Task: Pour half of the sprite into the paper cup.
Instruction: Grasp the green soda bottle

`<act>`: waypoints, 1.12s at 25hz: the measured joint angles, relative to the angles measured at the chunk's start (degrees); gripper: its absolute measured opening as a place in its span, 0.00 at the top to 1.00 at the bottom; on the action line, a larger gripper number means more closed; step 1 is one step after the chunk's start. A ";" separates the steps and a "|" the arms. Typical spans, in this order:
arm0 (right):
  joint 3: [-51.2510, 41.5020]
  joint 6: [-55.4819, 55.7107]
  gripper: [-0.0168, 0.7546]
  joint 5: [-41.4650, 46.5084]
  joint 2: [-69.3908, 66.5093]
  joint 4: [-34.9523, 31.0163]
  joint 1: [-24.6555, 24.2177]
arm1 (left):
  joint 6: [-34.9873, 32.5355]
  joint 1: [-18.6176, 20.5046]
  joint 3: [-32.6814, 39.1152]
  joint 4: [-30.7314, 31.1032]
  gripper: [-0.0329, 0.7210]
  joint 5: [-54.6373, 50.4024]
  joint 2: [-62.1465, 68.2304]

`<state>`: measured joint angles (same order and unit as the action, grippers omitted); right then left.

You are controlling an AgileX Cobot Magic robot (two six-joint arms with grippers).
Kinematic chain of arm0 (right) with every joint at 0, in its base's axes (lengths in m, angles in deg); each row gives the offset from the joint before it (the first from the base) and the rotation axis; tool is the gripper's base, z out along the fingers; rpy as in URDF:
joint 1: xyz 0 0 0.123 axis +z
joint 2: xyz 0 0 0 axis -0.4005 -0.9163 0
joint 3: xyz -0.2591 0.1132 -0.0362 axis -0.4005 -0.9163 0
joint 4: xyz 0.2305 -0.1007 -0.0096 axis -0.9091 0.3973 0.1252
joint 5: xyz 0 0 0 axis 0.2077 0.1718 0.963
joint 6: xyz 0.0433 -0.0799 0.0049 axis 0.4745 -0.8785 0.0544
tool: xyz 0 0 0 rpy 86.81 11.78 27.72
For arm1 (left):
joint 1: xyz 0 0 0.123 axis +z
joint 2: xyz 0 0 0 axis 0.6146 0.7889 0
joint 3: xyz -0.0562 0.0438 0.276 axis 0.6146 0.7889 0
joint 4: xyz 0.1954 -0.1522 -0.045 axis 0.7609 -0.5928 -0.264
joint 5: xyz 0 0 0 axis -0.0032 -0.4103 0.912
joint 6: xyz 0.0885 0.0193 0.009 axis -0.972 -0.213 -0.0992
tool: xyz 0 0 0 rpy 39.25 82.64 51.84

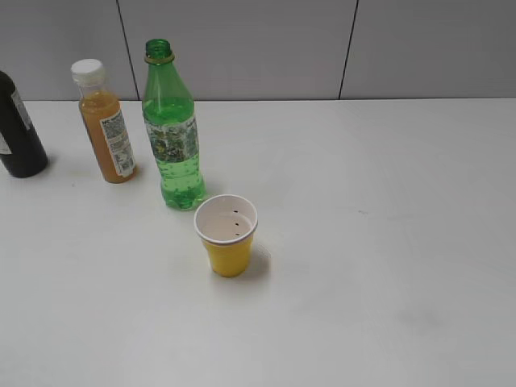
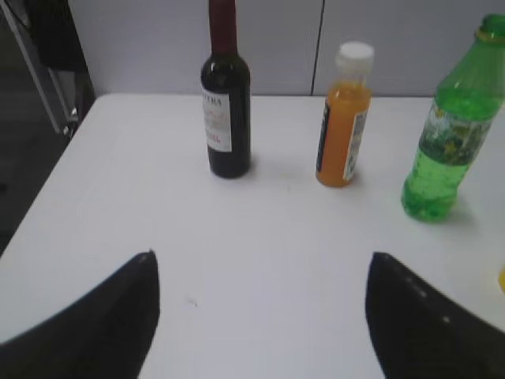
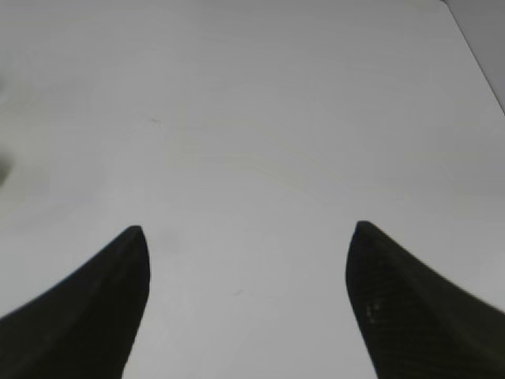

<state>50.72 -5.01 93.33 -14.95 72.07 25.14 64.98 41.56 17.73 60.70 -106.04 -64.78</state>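
Note:
The sprite (image 1: 171, 133), a tall green bottle without a cap, stands upright at the back left of the white table; the left wrist view has it (image 2: 446, 138) at the far right. Just in front of it and slightly right stands the yellow paper cup (image 1: 227, 235), upright, its white inside showing. My left gripper (image 2: 260, 257) is open over bare table, well short of the bottles. My right gripper (image 3: 246, 230) is open too, with only table between its fingers. Neither gripper shows in the exterior view.
An orange juice bottle (image 1: 106, 125) with a white cap stands left of the sprite, and a dark bottle (image 1: 18, 133) stands further left by the table's left side. The left wrist view shows the table's left edge (image 2: 55, 170) and a grey wall behind.

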 joint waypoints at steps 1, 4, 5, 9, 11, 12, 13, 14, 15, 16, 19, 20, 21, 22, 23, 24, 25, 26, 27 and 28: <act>0.00 0.00 0.22 0.00 0.00 0.00 0.00 | -0.70 0.00 0.00 -0.01 0.13 2.06 1.20; 0.00 0.00 0.22 0.00 0.00 0.00 0.00 | -2.65 0.00 0.00 -0.23 0.13 8.17 5.82; 0.00 0.00 0.23 0.00 0.00 0.00 0.00 | -3.31 0.00 0.00 -0.45 0.13 10.77 7.66; 0.00 -0.06 0.23 0.00 0.00 0.00 0.00 | -4.36 0.00 0.93 -2.69 0.13 23.63 14.39; 0.00 -0.06 0.23 0.00 0.00 0.00 0.00 | -5.47 0.00 2.16 -4.64 0.13 28.77 17.48; 0.00 -0.06 0.23 0.00 0.00 0.00 0.00 | -6.38 -0.05 2.98 -6.14 0.13 30.92 19.11; 0.00 -0.06 0.23 0.00 0.00 0.00 0.00 | -7.44 -0.27 3.83 -7.73 0.13 32.63 20.32; 0.00 -0.06 0.23 0.00 0.00 0.00 0.00 | -8.29 -0.88 4.68 -8.77 0.13 33.89 21.65; 0.00 -0.06 0.23 0.00 0.00 0.00 0.00 | -9.24 -1.75 5.29 -9.37 0.13 35.24 22.89; 0.00 -0.06 0.23 0.00 0.00 0.00 0.00 | -10.02 -3.12 5.94 -9.46 0.13 36.68 24.01; 0.00 -0.01 0.23 0.00 0.00 0.00 0.00 | -11.08 -7.99 7.39 -7.59 0.14 40.87 27.22; 0.00 -0.01 0.23 0.00 0.00 0.00 0.00 | -11.22 -9.72 7.93 -7.00 0.14 42.82 28.33; 0.00 -0.01 0.23 0.00 0.00 0.00 0.00 | -11.29 -11.40 8.48 -6.80 0.14 44.65 29.75; 0.00 -0.01 0.23 0.00 0.00 0.00 0.00 | -11.29 -12.80 8.95 -6.75 0.14 47.07 31.34; 0.00 -0.01 0.23 0.00 0.00 0.00 0.00 | -11.29 -14.41 9.42 -6.75 0.14 49.51 33.14; 0.00 -0.01 0.23 0.00 0.00 0.00 0.00 | -11.29 -16.00 9.73 -6.75 0.14 51.99 34.81; 0.00 -0.01 0.23 0.00 0.00 0.00 0.00 | -11.29 -17.56 9.84 -6.69 0.15 54.00 36.95; 0.00 -0.01 0.23 0.00 0.00 0.00 0.00 | -11.29 -18.86 9.85 -6.63 0.15 56.47 39.29; 0.00 -0.01 0.23 0.00 0.00 0.00 0.00 | -11.29 -20.40 9.85 -6.63 0.15 59.29 41.28; 0.00 -0.01 0.23 0.00 0.00 0.00 0.00 | -11.29 -21.88 9.85 -6.55 0.15 61.63 43.73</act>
<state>50.72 -5.01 93.33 -14.95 72.07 25.14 53.68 19.68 27.58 54.15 -44.40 -21.05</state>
